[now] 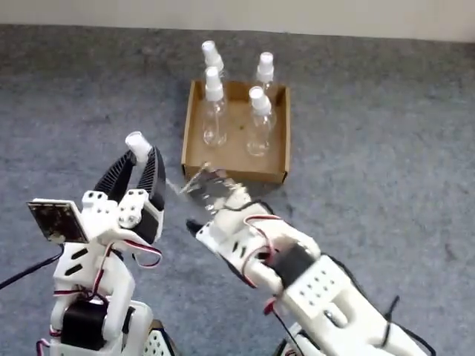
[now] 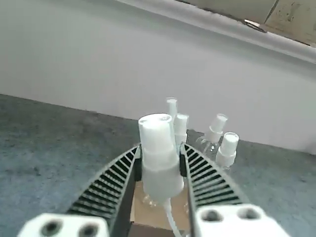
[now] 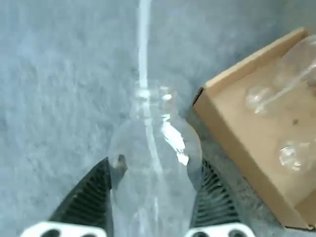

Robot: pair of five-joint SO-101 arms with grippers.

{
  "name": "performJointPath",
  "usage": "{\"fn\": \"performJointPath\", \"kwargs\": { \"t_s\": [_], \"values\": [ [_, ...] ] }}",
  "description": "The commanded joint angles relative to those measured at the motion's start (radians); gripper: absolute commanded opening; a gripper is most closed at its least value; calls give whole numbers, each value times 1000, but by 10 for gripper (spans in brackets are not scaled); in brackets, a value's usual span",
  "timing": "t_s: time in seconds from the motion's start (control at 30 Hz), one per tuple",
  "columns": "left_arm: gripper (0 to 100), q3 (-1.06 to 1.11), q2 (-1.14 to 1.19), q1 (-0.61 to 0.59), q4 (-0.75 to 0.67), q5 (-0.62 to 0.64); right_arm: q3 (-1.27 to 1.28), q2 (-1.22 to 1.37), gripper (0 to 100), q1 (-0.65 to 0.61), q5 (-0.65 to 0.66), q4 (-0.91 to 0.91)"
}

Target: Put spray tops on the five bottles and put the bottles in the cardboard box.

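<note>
My left gripper [image 1: 141,153] [image 2: 159,148] is shut on a white spray top [image 1: 136,143] [image 2: 159,158], held upright left of the cardboard box [image 1: 236,169] with its thin dip tube [image 2: 170,217] hanging below. My right gripper [image 1: 214,197] [image 3: 155,170] is shut on a clear bottle [image 1: 210,187] [image 3: 154,148] tilted just in front of the box, its open neck [image 3: 152,95] pointing toward the left gripper. The dip tube [image 3: 143,44] runs into that neck. Several capped bottles [image 1: 214,111] [image 2: 222,145] stand in the box.
Grey carpet [image 1: 386,148] covers the whole work surface. The box's near corner [image 3: 237,123] lies close beside the held bottle. A pale wall [image 2: 98,64] rises behind the box.
</note>
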Motion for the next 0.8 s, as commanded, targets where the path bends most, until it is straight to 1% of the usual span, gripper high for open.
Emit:
{"fn": "performJointPath", "kwargs": {
  "t_s": [0.0,0.17,0.37,0.53,0.6,0.7,0.77],
  "values": [
    [20,-2,-7,61,5,-12,-12,-186,4,24,-89,-30],
    [20,4,-7,156,35,-15,64,-239,4,-12,-94,-30],
    [24,30,-7,168,37,-15,70,-245,4,-16,-86,-25],
    [24,31,-7,228,41,-17,73,-283,4,-16,-86,-28],
    [24,30,-7,245,54,-54,73,-338,4,-16,-86,-30],
    [24,30,-7,295,63,-86,88,-420,4,-16,-87,-107],
    [25,30,-7,315,69,-86,145,-444,4,-16,-87,-171]
  ]
}}
